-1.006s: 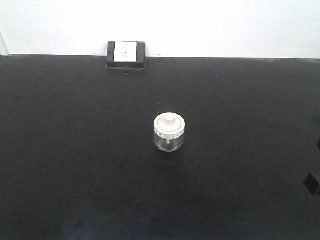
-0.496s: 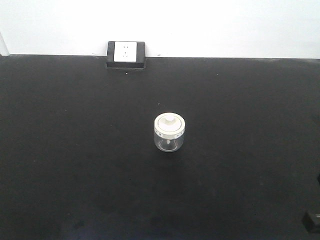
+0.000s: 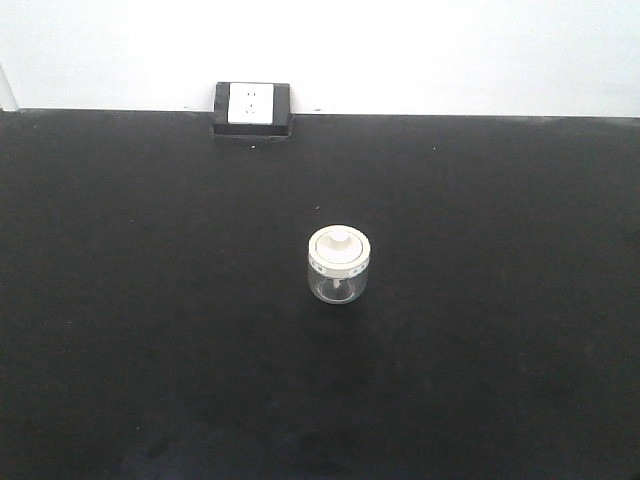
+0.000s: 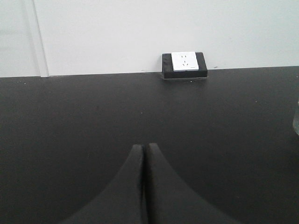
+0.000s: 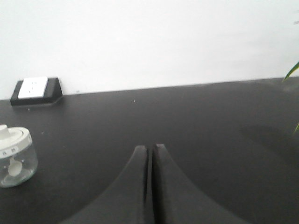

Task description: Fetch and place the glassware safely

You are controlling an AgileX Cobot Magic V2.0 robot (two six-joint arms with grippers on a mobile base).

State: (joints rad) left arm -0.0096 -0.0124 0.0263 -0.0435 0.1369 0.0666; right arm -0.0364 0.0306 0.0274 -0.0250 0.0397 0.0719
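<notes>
The glassware [image 3: 339, 266], a squat clear jar with a cream-white knobbed lid, stands upright on the middle of the black table [image 3: 150, 300]. In the right wrist view the glassware [image 5: 14, 156] is far to the left of my right gripper [image 5: 150, 147], which is shut with nothing in it. A sliver of the glassware [image 4: 296, 119] shows at the right edge of the left wrist view. My left gripper [image 4: 143, 146] is shut and empty, well left of the jar. Neither gripper appears in the front view.
A black wall socket box with a white face [image 3: 252, 108] sits at the table's back edge against the white wall. Green leaf tips [image 5: 292, 70] poke in at the right edge of the right wrist view.
A dark piece of the right arm at the front view's right edge slid down and out of the frame. The jar has not moved.
</notes>
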